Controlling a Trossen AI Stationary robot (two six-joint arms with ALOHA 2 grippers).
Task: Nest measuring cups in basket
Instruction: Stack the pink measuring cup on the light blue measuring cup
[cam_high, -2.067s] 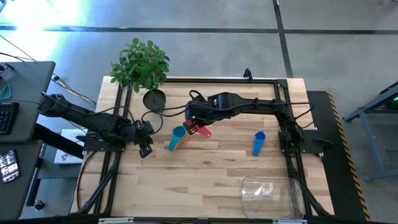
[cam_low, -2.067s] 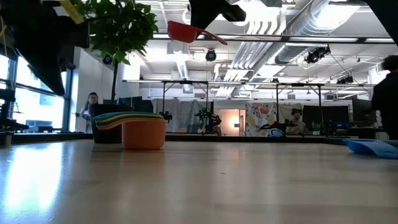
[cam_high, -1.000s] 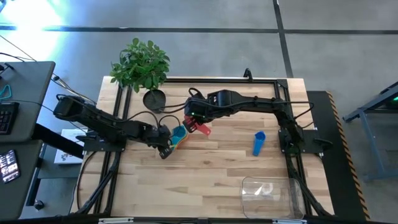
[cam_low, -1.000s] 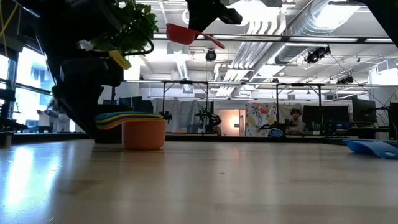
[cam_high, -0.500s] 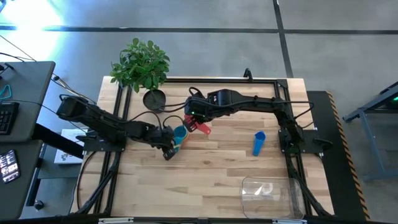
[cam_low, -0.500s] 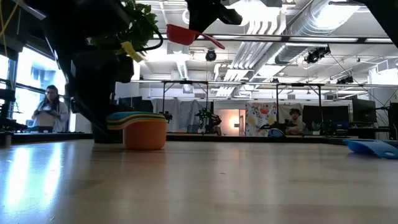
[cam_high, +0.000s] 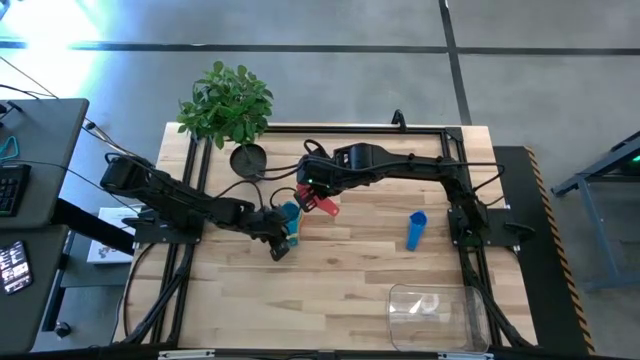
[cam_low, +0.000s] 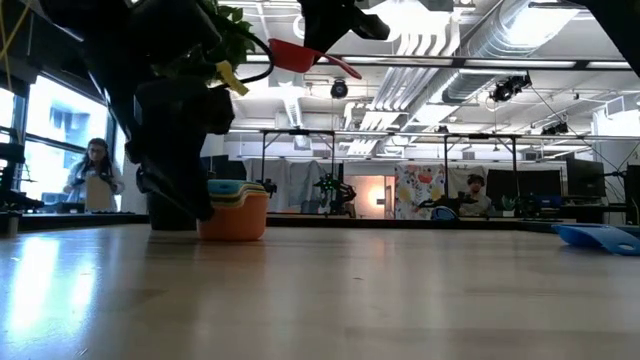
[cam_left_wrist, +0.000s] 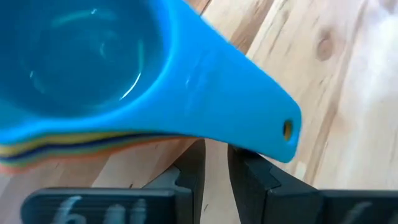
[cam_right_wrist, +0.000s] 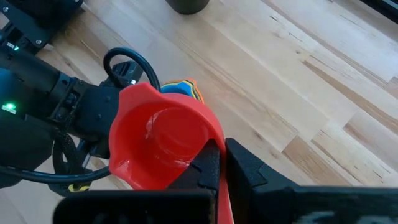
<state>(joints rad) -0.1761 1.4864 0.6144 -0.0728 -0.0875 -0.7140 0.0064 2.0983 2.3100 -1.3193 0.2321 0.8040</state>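
Measuring cups are not yet in the basket (cam_high: 440, 312), which stands apparently empty near the table's front edge on the right arm's side, well apart from all of them. Most of the cups are already nested in one stack (cam_high: 290, 218) near the middle of the wooden table (cam_high: 350, 270); in the low view the stack (cam_low: 236, 205) has an orange cup at the bottom with yellow, green and teal rims above, and the left wrist view shows a blue cup (cam_left_wrist: 124, 81) on top.

The left gripper (cam_high: 279, 238) is low at the table beside this stack. Its fingers (cam_left_wrist: 189, 177) stand close together under the blue handle with a narrow gap between them, and they seem not to clamp anything, though I cannot be sure.

The right gripper (cam_high: 318, 198) hovers above the table, just behind the stack, and pinches the handle of a red cup (cam_right_wrist: 158, 140), with the bowl of the cup over the stack. One more blue cup (cam_high: 416, 230) lies alone on the right part of the table, between the stack and the basket. A potted plant (cam_high: 228, 105) stands at the far left corner.

By my judgement the task is about half done: the red and the lone blue cup must still join the stack, and the whole set must go into the basket.
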